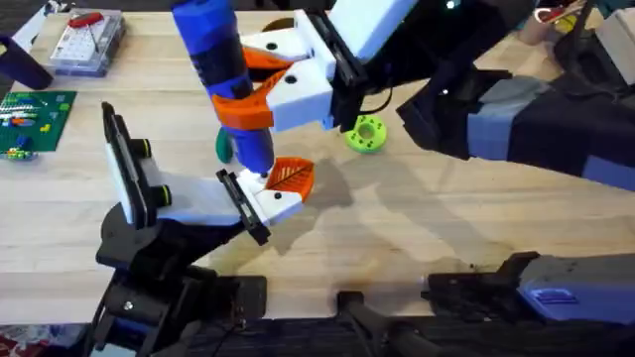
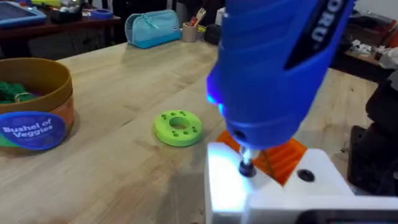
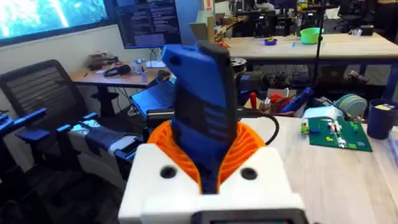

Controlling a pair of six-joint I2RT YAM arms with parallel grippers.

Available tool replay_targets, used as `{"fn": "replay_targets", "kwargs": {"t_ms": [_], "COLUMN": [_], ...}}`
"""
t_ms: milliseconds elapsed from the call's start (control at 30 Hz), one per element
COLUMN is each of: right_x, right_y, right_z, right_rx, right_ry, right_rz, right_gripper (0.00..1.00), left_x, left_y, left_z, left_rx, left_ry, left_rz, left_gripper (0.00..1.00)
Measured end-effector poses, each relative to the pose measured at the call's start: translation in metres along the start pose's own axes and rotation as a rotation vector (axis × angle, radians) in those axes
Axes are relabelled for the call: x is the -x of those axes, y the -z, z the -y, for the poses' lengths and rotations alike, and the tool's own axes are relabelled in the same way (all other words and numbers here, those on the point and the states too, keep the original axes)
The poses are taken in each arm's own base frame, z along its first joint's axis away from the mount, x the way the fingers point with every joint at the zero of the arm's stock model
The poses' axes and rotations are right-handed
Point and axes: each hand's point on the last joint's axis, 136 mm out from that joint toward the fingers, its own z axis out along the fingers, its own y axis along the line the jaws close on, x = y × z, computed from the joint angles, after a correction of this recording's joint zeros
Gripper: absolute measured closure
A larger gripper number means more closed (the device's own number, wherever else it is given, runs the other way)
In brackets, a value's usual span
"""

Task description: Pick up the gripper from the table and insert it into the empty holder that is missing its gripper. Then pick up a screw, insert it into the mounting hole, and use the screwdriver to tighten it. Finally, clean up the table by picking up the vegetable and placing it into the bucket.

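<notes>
A: How is the counter (image 1: 417, 238) laid out, and where is the screwdriver (image 1: 223, 74)?

B: The screwdriver is held nearly upright over the counter's middle, clenched between the orange pads (image 1: 260, 94) of the right claw (image 1: 266, 84). In the left wrist view its bit (image 2: 246, 167) is seen touching the white top of the left claw (image 1: 266, 196).

A: And the left claw itself?

B: It is laid low near the counter, under the screwdriver. Whether its fingers are parted or closed cannot be told.

A: The bucket (image 2: 34, 106)?

B: It is seen in the left wrist view, standing well apart from the screwdriver, with green things inside.

A: Anything smaller?

B: A lime ring (image 1: 365, 134) is set flat on the counter, beside the right claw. A dark green object (image 1: 223, 147), partly hidden behind the screwdriver, cannot be identified.
</notes>
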Motion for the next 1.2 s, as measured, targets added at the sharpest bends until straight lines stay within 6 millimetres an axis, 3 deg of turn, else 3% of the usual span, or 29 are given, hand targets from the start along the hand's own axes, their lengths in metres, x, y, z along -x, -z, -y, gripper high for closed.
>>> {"fn": "replay_targets", "kwargs": {"t_ms": [1200], "right_x": [-0.0002], "right_y": [-0.0004], "right_z": [0.0005], "right_rx": [-0.003], "right_ry": [-0.041], "right_rz": [0.001], "right_gripper": [0.915], "left_x": [-0.0001], "left_y": [0.0000], "left_z": [0.0001], "left_rx": [-0.001], "left_ry": [0.003], "left_rz": [-0.001], "left_gripper": [0.984]}}
